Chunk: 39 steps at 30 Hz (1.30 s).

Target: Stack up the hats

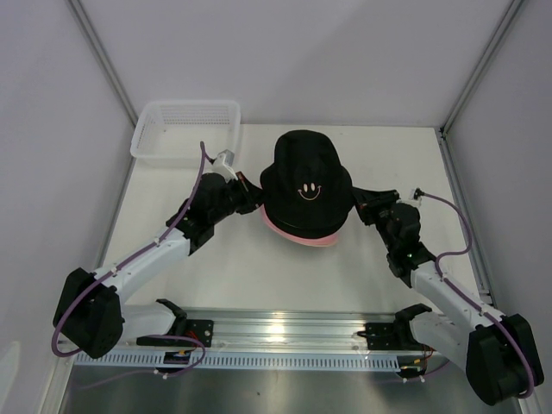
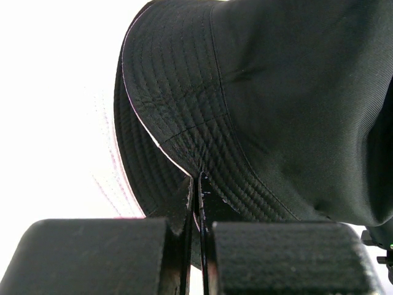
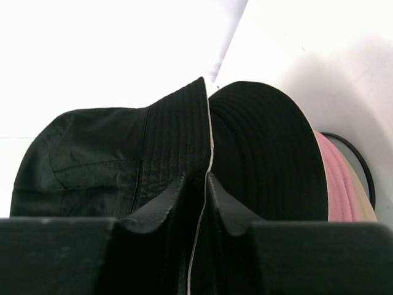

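A black bucket hat [image 1: 306,181] with a small smiley mark sits on top of a stack at the table's middle. A pink hat brim [image 1: 297,233] shows beneath it. My left gripper [image 1: 251,197] is shut on the black hat's left brim [image 2: 184,117]. My right gripper [image 1: 360,205] is shut on its right brim [image 3: 178,135]. The right wrist view shows another black hat [image 3: 270,153], a pink hat [image 3: 334,178] and a beige hat [image 3: 362,203] under it, over a black wire loop [image 3: 359,160].
A white mesh basket [image 1: 185,129] stands at the back left of the table [image 1: 250,276]. Grey walls close in the sides and back. A metal rail [image 1: 276,332] runs along the near edge by the arm bases.
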{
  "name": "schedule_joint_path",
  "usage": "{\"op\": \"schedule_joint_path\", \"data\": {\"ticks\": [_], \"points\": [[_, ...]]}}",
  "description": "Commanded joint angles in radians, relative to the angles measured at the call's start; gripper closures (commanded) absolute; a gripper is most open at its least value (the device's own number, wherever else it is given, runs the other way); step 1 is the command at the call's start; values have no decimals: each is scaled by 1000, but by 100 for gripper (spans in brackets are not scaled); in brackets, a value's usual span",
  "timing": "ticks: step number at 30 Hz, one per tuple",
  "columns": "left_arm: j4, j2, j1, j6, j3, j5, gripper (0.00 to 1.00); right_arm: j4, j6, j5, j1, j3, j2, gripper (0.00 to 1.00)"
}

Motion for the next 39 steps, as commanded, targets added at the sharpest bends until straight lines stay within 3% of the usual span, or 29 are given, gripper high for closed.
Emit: {"op": "schedule_joint_path", "data": {"ticks": [1, 4, 22, 28, 39], "points": [[10, -15, -11, 37, 38, -2, 99, 84, -11, 19, -5, 12, 12, 80], [1, -14, -11, 52, 38, -17, 99, 90, -34, 10, -17, 14, 20, 100], [-225, 41, -5, 67, 78, -85, 99, -78, -154, 126, -30, -156, -43, 100], [-237, 83, 44, 20, 39, 16, 99, -48, -191, 99, -28, -172, 61, 100], [-265, 20, 41, 29, -102, 24, 99, 0, -303, 47, -30, -46, 313, 100]]}}
